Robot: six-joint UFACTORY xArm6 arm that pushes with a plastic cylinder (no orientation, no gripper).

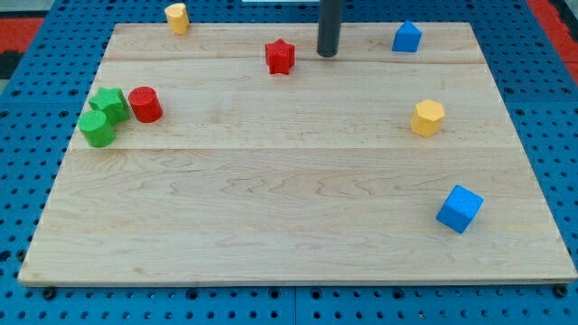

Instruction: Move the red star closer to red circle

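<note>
The red star (280,56) lies near the view's top, a little left of centre. The red circle (144,104) stands at the view's left, touching a green block. My tip (327,53) is just to the right of the red star, with a small gap between them. The rod rises straight up out of the view's top.
A green star-like block (110,102) and a green cylinder (97,128) sit left of the red circle. A yellow block (177,17) is at top left, a blue triangular block (407,37) at top right, a yellow hexagon (428,117) at right, a blue cube (460,208) at lower right. The wooden board (289,226) lies on a blue pegboard.
</note>
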